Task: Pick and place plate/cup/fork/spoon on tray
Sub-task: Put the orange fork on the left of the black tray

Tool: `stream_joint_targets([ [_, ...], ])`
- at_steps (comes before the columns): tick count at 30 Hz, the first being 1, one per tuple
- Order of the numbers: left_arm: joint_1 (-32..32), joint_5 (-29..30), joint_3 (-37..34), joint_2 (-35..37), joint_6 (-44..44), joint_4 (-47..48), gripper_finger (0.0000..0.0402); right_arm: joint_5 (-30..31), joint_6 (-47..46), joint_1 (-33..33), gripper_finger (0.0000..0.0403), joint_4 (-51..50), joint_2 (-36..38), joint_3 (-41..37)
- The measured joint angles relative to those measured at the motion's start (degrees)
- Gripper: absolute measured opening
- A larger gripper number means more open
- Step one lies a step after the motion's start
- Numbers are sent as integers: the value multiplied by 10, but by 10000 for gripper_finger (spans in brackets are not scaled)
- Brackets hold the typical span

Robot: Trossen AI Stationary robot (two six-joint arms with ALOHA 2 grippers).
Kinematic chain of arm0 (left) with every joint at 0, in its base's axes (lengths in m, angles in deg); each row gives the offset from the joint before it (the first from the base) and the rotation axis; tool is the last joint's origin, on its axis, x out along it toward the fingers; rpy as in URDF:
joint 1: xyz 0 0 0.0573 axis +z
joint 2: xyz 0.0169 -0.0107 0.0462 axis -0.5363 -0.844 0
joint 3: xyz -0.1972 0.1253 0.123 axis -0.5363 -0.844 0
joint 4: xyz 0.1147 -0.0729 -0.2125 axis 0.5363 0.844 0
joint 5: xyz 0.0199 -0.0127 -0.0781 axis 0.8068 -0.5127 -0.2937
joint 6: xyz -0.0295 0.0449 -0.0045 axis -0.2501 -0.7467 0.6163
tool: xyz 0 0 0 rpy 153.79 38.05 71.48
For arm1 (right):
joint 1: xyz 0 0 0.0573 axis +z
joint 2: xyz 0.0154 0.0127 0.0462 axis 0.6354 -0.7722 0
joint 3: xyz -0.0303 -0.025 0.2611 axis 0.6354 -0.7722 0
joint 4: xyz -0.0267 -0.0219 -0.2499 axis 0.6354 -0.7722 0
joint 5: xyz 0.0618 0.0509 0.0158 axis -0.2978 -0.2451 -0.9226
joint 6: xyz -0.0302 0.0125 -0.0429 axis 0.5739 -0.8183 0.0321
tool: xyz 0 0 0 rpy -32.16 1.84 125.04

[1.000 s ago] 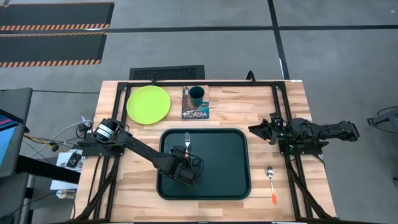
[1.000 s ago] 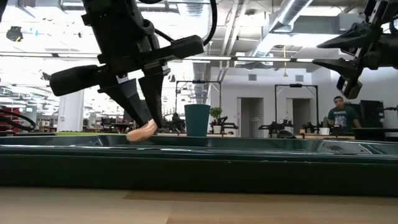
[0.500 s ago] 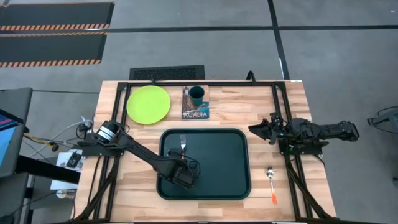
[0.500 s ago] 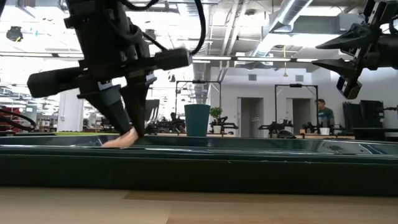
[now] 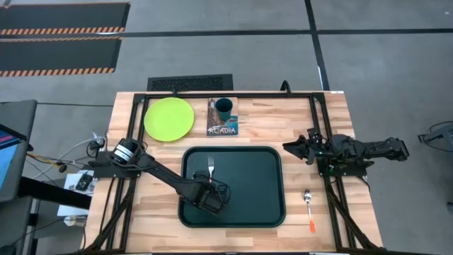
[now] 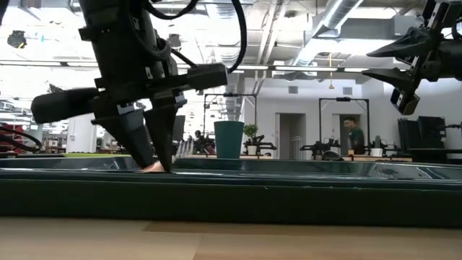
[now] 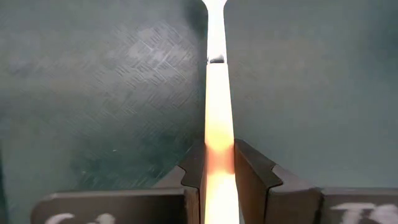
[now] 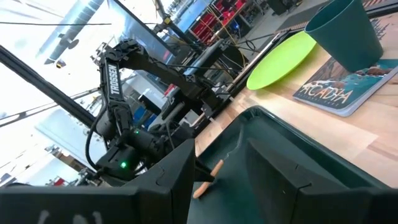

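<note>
Left gripper [image 7: 219, 177] clamps the fork [image 5: 210, 172] by its orange handle, low over the tray [image 5: 258, 184] at lower centre. Right gripper [image 5: 289, 147] hovers at centre right, fingers apart.

1. wooden table [image 5: 262, 134], light butcher-block top, black frame rails running across it.
2. "acadia" picture book [image 5: 222, 122] lying flat near the table's far edge; also visible in the right wrist view [image 8: 336, 87].
3. black floor vent grille [image 5: 190, 83] just beyond the table's far edge.
4. dark floor mats with orange hazard striping [image 5: 62, 39] on the grey floor, well apart from the table.
5. loose cables and a small electronics board [image 5: 79, 177] off the table's left side.
6. low view: a person [image 6: 354, 137] standing far back in the room, near doorways.
</note>
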State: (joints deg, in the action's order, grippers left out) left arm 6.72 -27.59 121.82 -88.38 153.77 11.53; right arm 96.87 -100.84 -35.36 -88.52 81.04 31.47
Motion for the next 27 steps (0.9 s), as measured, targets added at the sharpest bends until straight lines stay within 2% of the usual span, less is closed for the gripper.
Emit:
stream_joint_targets([
  [7, 1, -5, 0, -7, -1, -5, 43, 0, 0, 0, 169, 0, 0, 0],
  [17, 2, -1, 0, -10, -28, -11, 124, -3, 0, 0, 169, 0, 0, 0],
  [21, 2, 7, 0, -10, -32, -14, 142, -28, 0, 0, 169, -1, 0, -1],
  [27, 2, 14, 6, -11, -43, -16, 173, -103, -11, 0, 169, 36, 0, 17],
])
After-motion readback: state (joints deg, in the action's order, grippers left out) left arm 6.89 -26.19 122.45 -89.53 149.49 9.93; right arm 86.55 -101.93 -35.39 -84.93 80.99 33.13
